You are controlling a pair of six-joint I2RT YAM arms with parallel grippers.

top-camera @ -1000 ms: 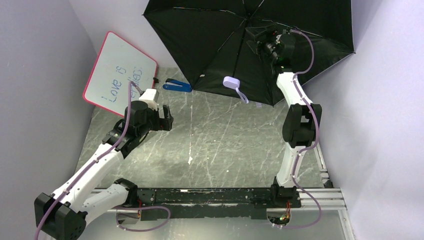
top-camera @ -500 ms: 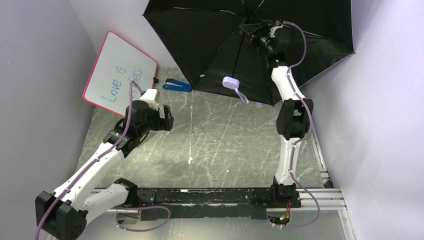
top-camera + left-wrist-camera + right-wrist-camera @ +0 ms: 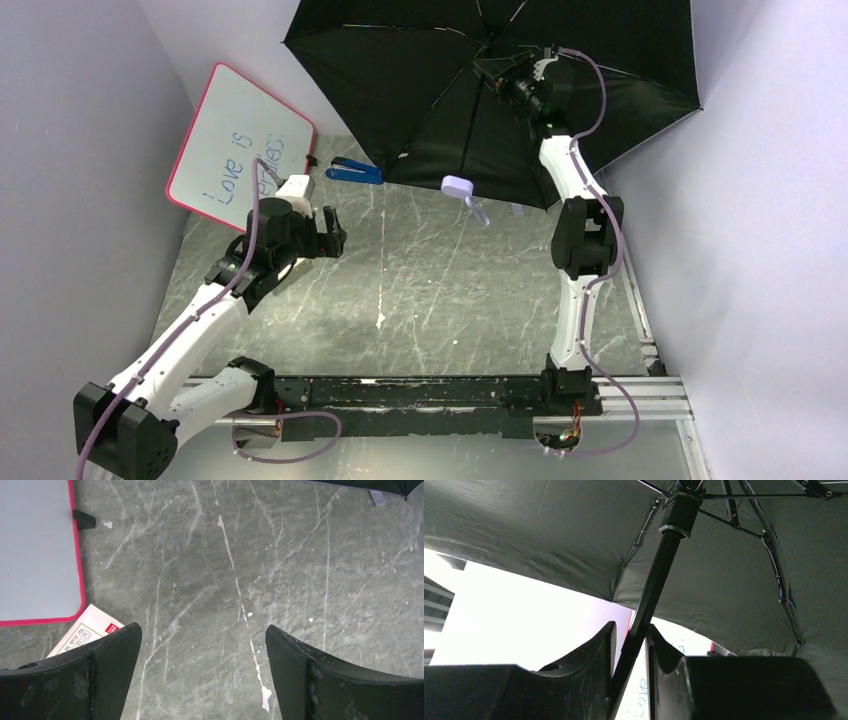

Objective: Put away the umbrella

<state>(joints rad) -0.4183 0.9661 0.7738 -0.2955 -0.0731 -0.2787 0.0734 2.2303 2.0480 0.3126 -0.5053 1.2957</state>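
The umbrella (image 3: 420, 70) stands open at the back of the table, its black inner side and thin ribs facing the top camera. Its lilac handle (image 3: 457, 186) with a wrist loop hangs low toward the table. My right gripper (image 3: 490, 72) reaches up under the canopy. In the right wrist view this gripper (image 3: 630, 635) is shut on the umbrella's black shaft (image 3: 656, 570), one finger on each side. My left gripper (image 3: 335, 235) hovers over the left of the table, open and holding nothing (image 3: 202, 645). A strip of the canopy edge (image 3: 360, 484) shows at the top of the left wrist view.
A pink-framed whiteboard (image 3: 240, 150) with blue writing leans against the left wall. A blue stapler-like object (image 3: 355, 170) lies next to it under the canopy edge. A small white box (image 3: 82, 632) lies by the whiteboard (image 3: 35, 550). Walls close in on both sides.
The right gripper has closed on the umbrella's shaft while reaching up and left. The umbrella has shifted slightly left, its handle lower. The left arm has barely moved.
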